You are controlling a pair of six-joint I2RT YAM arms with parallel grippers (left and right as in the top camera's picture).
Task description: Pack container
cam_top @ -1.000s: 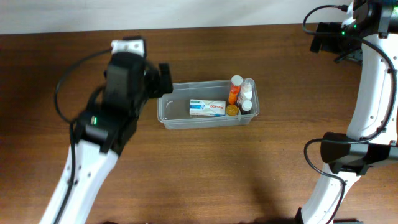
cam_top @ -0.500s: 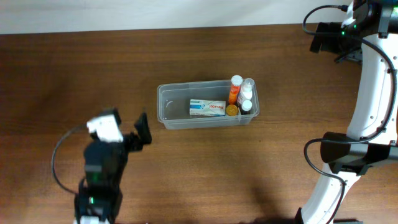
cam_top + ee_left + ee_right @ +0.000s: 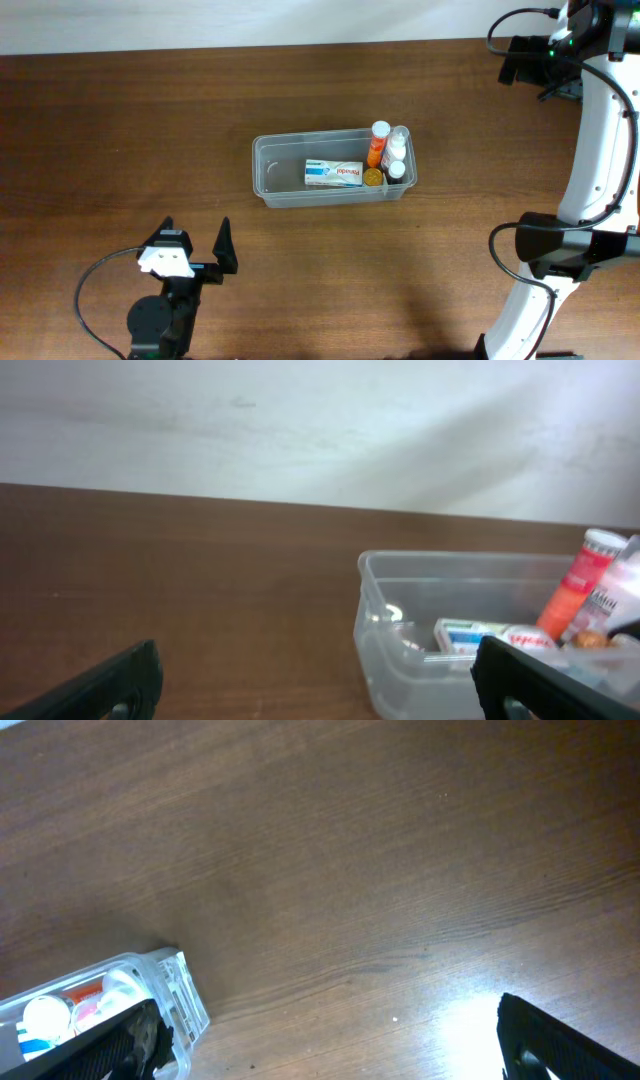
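Note:
The clear plastic container (image 3: 281, 180) stands at the table's centre. It holds a white-and-green box (image 3: 334, 173), an orange bottle (image 3: 377, 142), and small white bottles (image 3: 396, 155) at its right end. My left gripper (image 3: 196, 248) is open and empty near the front left, well short of the container. In the left wrist view (image 3: 315, 695) the container (image 3: 392, 622) lies ahead to the right. My right gripper (image 3: 522, 62) is open and empty at the far right, high up. The right wrist view (image 3: 335, 1055) shows the container's corner (image 3: 172, 988) at the lower left.
The brown wooden table (image 3: 120, 130) stretches around the container. A white wall (image 3: 300, 420) stands behind the table's far edge. The right arm's white links and base (image 3: 560, 250) stand at the right edge.
My left arm has pulled back from the container's left end to the front left of the table. The right arm and the container's contents have not moved.

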